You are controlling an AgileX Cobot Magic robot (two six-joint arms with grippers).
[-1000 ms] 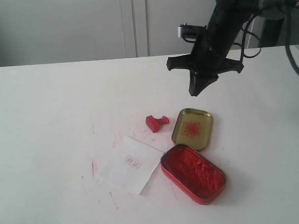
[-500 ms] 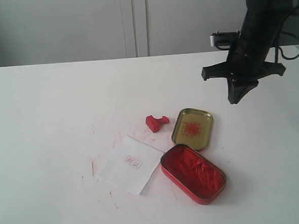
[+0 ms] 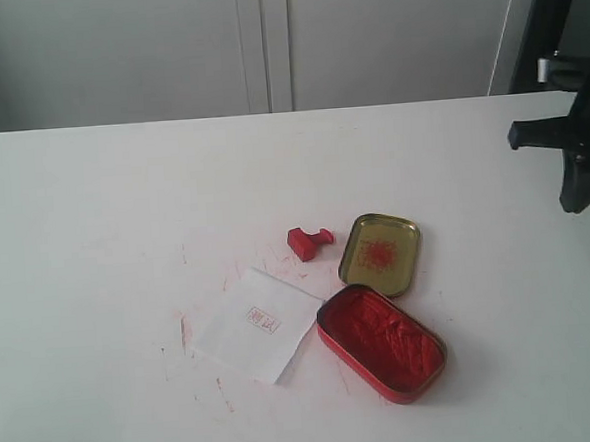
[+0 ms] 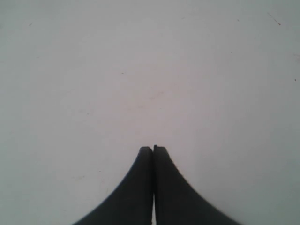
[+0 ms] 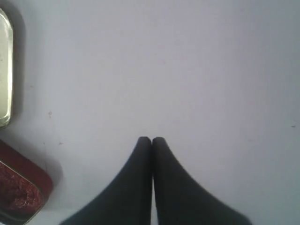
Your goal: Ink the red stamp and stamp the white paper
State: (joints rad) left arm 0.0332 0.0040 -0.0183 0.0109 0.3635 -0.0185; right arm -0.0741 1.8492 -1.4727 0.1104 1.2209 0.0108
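Note:
The red stamp (image 3: 307,241) lies on its side on the white table, just left of the gold lid. Below it rests the white paper (image 3: 258,323), carrying a small red square imprint. My right gripper (image 3: 575,204) hangs at the far right edge of the exterior view, well away from the stamp, its fingers pressed together and empty; in the right wrist view the right gripper (image 5: 151,139) is over bare table. My left gripper (image 4: 153,148) is shut and empty above plain table, and the exterior view does not show it.
The open red ink tin (image 3: 382,342) sits right of the paper; its corner (image 5: 21,190) shows in the right wrist view. The gold rounded rectangular lid (image 3: 380,253), stained red inside, lies between tin and stamp; the lid's edge (image 5: 4,75) is visible too. Red smudges mark the table.
My right arm has swung from above the gold lid to the far right edge of the table view, fingers shut throughout. Stamp, paper, tin and lid have stayed put.

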